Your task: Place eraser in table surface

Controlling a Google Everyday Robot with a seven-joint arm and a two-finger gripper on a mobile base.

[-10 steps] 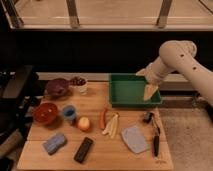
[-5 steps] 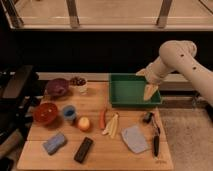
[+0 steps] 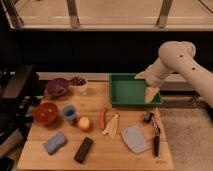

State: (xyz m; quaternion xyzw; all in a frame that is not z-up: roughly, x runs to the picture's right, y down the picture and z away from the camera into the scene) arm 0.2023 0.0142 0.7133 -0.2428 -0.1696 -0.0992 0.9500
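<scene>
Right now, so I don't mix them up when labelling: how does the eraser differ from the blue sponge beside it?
The eraser is black; the blue sponge is pale blue. The eraser looks slimmer and slightly longer than the sponge. Both lie flat on the table surface near its front edge, slanted alike, apart from each other, and far from the hand, which hangs over the right end of the green tray.

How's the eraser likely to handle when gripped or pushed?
The eraser is a flat rectangular block, so probably stiff and unlikely to roll. Lying flat on the table, it likely slides rather than tips. The gripper is over the tray.
</scene>
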